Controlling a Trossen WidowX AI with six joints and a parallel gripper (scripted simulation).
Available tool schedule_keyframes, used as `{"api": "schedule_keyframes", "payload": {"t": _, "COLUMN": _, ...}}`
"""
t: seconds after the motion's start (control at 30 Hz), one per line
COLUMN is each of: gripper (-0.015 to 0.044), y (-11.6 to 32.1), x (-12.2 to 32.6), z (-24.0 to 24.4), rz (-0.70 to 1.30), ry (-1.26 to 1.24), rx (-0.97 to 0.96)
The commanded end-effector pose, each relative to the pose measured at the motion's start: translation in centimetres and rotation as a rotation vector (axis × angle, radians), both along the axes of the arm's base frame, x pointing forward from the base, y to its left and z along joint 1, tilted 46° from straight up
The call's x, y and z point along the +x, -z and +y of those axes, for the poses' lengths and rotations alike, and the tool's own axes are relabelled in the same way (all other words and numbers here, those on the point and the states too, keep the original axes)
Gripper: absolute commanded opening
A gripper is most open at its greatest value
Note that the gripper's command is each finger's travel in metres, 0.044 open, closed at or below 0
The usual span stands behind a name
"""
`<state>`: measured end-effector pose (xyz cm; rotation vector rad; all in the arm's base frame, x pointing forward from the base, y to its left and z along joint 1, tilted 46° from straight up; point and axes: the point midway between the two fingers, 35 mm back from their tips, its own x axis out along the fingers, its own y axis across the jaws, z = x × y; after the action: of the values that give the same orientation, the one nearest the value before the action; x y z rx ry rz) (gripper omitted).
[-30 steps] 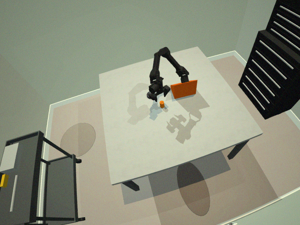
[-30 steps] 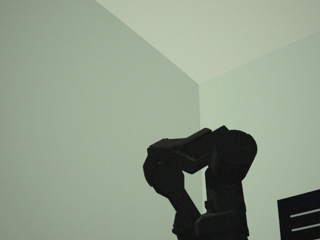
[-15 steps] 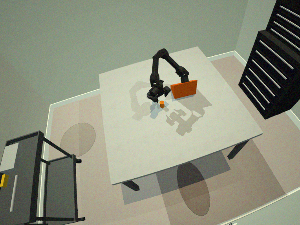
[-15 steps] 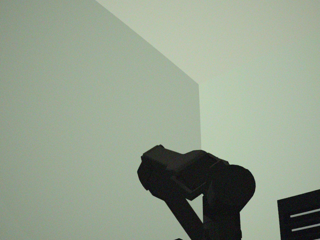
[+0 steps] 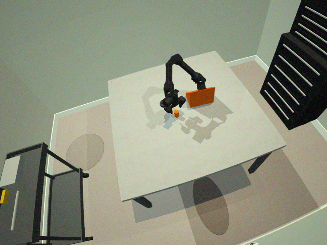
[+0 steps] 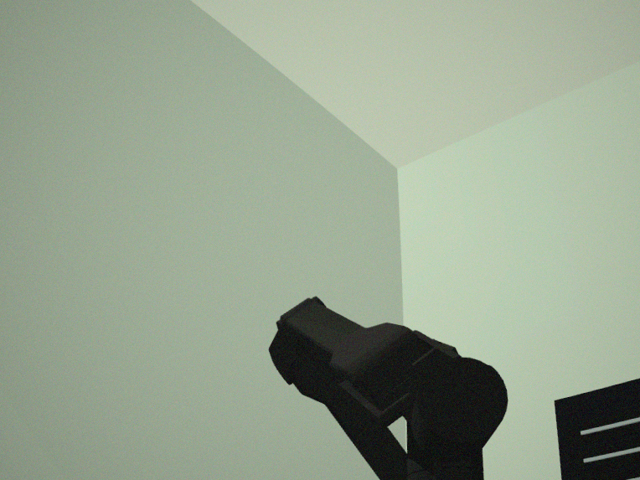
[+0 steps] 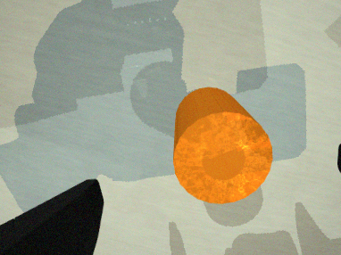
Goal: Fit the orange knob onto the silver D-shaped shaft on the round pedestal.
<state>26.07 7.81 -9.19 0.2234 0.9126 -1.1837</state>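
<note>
While the jaws hang over the desk (image 5: 153,160) (image 7: 138,223), the orange knob (image 5: 176,113) (image 7: 223,156) stands upright on its surface, just beside them in the top view. From the wrist, it appears between the two sides of the jaws, nearer the right side of the view. One black finger (image 7: 71,220) reaches in at the lower left, and only a sliver of the other shows at the right edge. The jaws are spread wide and hold nothing; neither finger appears to touch the knob. Its upward face carries a darker patch with one straight side.

In the top view, a dark round rim, apparently the pedestal (image 5: 161,103), peeks from beneath the jaws, apart from the knob. The silver shaft is hidden there. The black arm (image 5: 168,74) (image 6: 374,368) bends down from beside an upright orange panel (image 5: 201,98).
</note>
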Motion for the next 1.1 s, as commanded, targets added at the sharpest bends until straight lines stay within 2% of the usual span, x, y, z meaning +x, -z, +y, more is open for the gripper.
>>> {"api": "schedule_keyframes", "payload": {"t": 0.0, "gripper": 0.044, "y": 0.7, "x": -0.1, "z": -0.7, "rz": 0.012, "ry": -0.001, "rx": -0.01}}
{"api": "schedule_keyframes", "payload": {"t": 1.07, "gripper": 0.044, "y": 4.3, "x": 0.2, "z": -4.4, "rz": 0.011, "ry": -0.001, "rx": -0.013}}
